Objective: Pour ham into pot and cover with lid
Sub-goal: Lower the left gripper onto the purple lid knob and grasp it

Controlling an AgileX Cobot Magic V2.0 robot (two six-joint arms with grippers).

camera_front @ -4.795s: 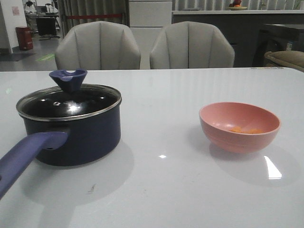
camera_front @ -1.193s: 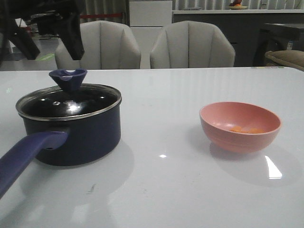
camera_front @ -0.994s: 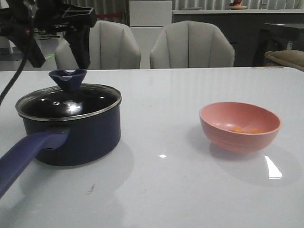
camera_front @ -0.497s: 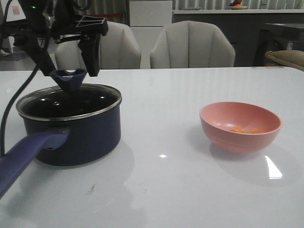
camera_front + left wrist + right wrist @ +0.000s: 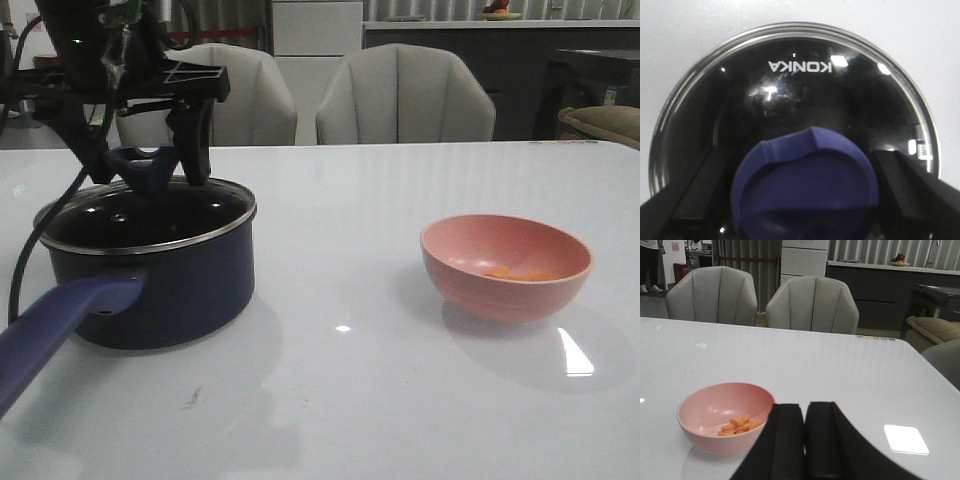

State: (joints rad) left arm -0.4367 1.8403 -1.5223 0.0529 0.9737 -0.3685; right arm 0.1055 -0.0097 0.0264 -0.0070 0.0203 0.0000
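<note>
The left tool (image 5: pixel 143 168) hangs over the pot (image 5: pixel 150 275) at the left of the white tabletop (image 5: pixel 350 400), its two dark fingers (image 5: pixel 190 140) spread wide and set on either side of the lid's blue knob (image 5: pixel 147 165). In the left wrist view the fingers (image 5: pixel 702 187) flank the knob (image 5: pixel 805 187) with a gap of dark glass showing on each side — not touching it. The lid (image 5: pixel 145 215) sits flat on the pot, its shiny metal rim level with the pot's edge; the word KONKA is printed on the glass (image 5: pixel 800 66). The pot's long purple-blue handle (image 5: pixel 60 325) points toward the near left corner.

Well apart to the right stands a pink bowl (image 5: pixel 505 265), upright, with the ham (image 5: pixel 515 271) lying in its bottom as a few small orange pieces. The right wrist view shows the same bowl (image 5: pixel 726 416) and the ham (image 5: pixel 740 424) gathered near its middle.

The right tool (image 5: pixel 805 440) is out of the front view; its own camera shows the two black fingers (image 5: pixel 785 440) pressed together with only a thin seam between them, holding nothing, hovering near the bowl on its right side — apart from it.

Two grey chairs (image 5: pixel 400 95) stand beyond the far edge of the tabletop.
</note>
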